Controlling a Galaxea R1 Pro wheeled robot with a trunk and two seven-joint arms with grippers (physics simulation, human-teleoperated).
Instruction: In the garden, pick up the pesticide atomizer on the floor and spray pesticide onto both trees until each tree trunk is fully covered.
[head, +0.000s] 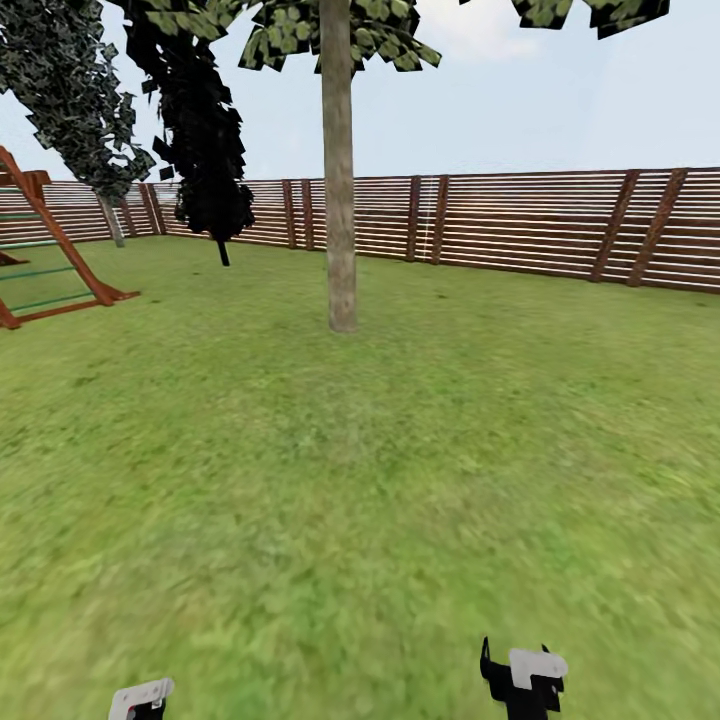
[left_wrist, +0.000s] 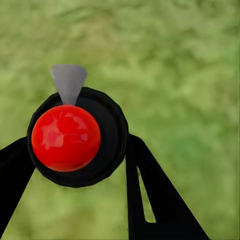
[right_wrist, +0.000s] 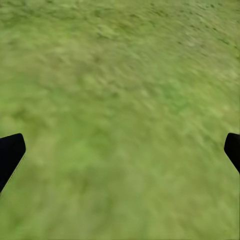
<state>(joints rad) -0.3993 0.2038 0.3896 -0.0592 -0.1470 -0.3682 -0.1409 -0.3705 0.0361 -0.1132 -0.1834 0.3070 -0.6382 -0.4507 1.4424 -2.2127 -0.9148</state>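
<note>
In the left wrist view, my left gripper (left_wrist: 77, 167) is shut on the pesticide atomizer (left_wrist: 66, 137). I see the atomizer from above: a shiny red top, a dark round body and a grey nozzle, with grass below. A tree with a thick mottled grey-brown trunk (head: 339, 200) stands straight ahead on the lawn, several metres off. A second tree has a grey trunk (head: 112, 222) far left by the fence. My right gripper (right_wrist: 120, 155) is open over grass, holding nothing. Both grippers peek in low in the head view, the left gripper (head: 140, 700) and the right gripper (head: 522, 682).
A brown slatted fence (head: 520, 222) closes the back of the lawn. A narrow black-leaved tree (head: 205, 150) stands left of the near trunk. A red-brown wooden play frame (head: 55, 260) sits at the left edge. Open grass lies between me and the trunk.
</note>
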